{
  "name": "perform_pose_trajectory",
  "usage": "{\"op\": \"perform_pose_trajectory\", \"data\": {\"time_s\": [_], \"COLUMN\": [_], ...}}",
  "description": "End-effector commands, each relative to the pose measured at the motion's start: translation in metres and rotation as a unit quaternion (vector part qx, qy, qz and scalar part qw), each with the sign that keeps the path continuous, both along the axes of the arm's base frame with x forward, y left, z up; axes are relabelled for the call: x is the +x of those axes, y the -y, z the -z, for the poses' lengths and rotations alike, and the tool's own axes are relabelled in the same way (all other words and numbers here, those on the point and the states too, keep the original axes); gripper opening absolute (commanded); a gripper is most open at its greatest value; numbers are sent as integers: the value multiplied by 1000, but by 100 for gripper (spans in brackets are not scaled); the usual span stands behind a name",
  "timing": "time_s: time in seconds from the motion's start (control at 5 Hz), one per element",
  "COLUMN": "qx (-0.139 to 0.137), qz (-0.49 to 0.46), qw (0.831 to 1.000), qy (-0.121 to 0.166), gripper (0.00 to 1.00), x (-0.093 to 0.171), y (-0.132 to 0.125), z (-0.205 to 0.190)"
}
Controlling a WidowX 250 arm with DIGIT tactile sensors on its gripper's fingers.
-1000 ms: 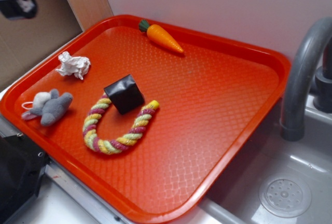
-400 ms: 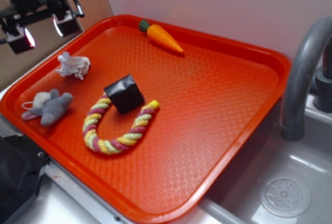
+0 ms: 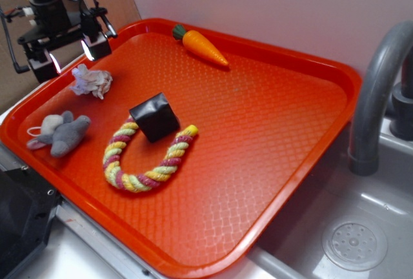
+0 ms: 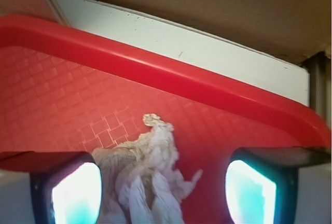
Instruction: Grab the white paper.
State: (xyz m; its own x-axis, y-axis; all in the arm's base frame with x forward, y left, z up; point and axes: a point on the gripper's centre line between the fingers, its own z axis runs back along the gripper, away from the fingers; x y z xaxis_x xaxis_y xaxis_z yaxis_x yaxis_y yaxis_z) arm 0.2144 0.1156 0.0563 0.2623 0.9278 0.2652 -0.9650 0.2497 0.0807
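The white paper is a small crumpled wad lying near the far left rim of the red tray. My gripper hovers just above and behind it with its jaws wide open. In the wrist view the white paper lies between my two fingers, closer to the left finger than to the right one. The gripper holds nothing.
A black cube sits inside a curved multicolour rope toy. A grey-and-white plush mouse lies at the tray's left front. An orange carrot toy lies at the back. A grey faucet and sink are at the right.
My gripper has come in from the upper left and moved down and right until it hangs over the white paper. The objects on the tray have not moved.
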Motion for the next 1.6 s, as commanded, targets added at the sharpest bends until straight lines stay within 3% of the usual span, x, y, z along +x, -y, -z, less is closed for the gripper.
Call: {"op": "perform_pose_trajectory", "data": {"time_s": [0.0, 0.2, 0.4, 0.6, 0.8, 1.0, 1.2, 1.4], "qx": [-6, -25, -19, -8, -2, -37, -42, -65], "qz": [29, 58, 65, 74, 101, 195, 289, 351], "qw": [999, 998, 998, 997, 995, 978, 955, 933], "qy": [16, 2, -6, -10, -23, -56, -50, -39], "gripper": [100, 100, 100, 0, 0, 0, 0, 0], "x": [0, 2, 0, -1, -2, -1, -1, -4], "y": [-3, 5, 9, 10, 10, 13, 25, 41], "z": [17, 27, 31, 32, 28, 18, -21, -64]}}
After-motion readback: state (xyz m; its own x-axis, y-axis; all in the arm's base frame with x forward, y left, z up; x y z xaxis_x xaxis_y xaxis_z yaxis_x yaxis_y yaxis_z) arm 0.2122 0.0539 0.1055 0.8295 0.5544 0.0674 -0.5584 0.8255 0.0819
